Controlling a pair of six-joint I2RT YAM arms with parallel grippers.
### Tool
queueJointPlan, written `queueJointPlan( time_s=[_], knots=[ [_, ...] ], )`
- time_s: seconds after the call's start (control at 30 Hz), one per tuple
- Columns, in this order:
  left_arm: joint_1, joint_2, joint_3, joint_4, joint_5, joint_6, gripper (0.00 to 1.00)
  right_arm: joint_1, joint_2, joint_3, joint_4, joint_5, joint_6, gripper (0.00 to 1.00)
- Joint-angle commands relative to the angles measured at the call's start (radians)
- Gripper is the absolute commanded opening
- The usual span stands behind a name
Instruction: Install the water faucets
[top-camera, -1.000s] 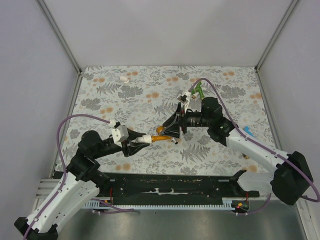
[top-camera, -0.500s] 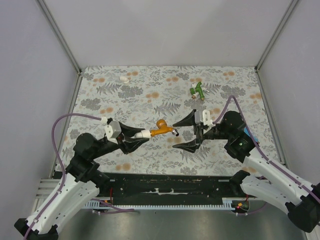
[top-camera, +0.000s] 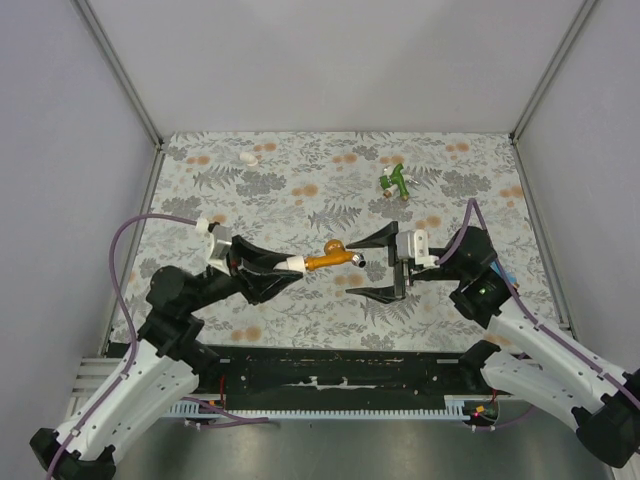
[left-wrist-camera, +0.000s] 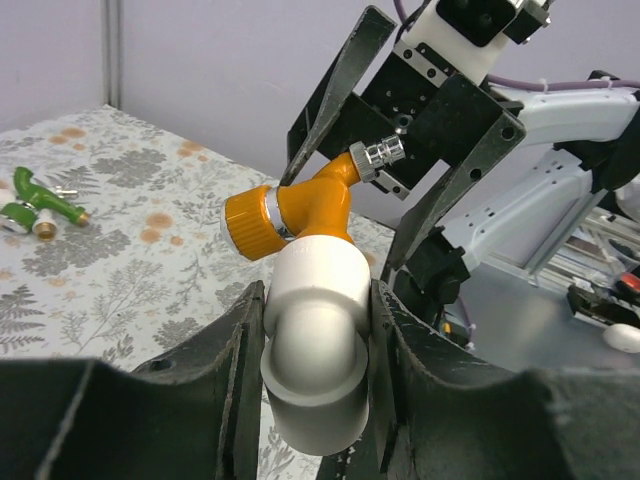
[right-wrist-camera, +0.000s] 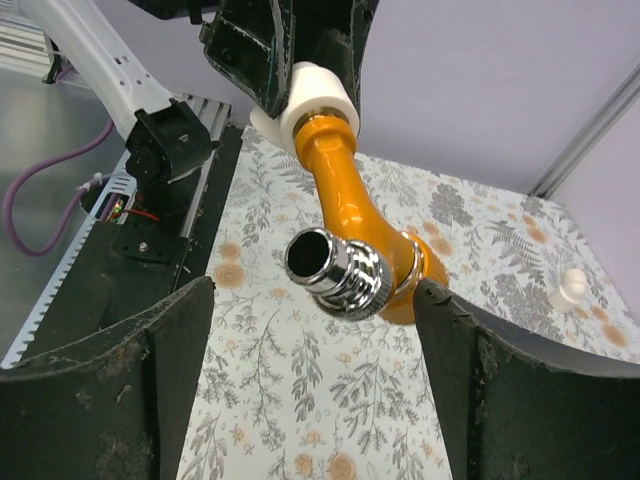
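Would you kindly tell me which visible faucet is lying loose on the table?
The green faucet, alone on the far side of the table, just right of centre; the orange faucet is held aloft by the left gripper through its white elbow.

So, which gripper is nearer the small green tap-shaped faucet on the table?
Right. The open right gripper sits robot-side of the green faucet; the left gripper, clamping a white elbow fitting, is farther left.

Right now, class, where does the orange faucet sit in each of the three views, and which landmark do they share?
Top external: orange faucet near the picture's centre, lying level.
Left wrist: upper centre, above the white elbow.
Right wrist: centre, chrome spout nearest.
Shared landmark: the white elbow on its end.
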Motion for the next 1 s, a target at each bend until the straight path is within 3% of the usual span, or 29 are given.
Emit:
queueJointPlan(
  time_s=[0.0,0.27,0.4,0.53,0.63,0.8,0.97],
  knots=[
    [-0.002,0.044,0.021,0.184,0.047,-0.141,0.02,-0.002,0.034,0.013,0.128,-0.029,0.032,0.86],
    [-0.002,0.092,0.047,0.2,0.05,-0.127,0.02,0.001,0.107,0.027,0.251,-0.056,0.155,0.8],
    [-0.001,0.107,0.067,0.211,0.062,-0.113,0.02,0.003,0.137,0.031,0.269,-0.05,0.212,0.71],
    [-0.002,0.112,0.089,0.201,0.069,-0.046,0.02,0.004,0.154,0.027,0.299,-0.018,0.321,0.58],
    [-0.001,0.106,0.106,0.193,0.072,0.038,0.02,0.004,0.159,0.024,0.302,0.022,0.39,0.39],
    [-0.001,0.099,0.144,0.138,0.116,0.259,0.02,0.004,0.16,0.031,0.283,0.097,0.577,0.01],
    [-0.001,0.095,0.165,0.06,0.155,0.408,0.02,0.004,0.194,0.094,0.193,0.089,0.733,0.0]
  ],
)
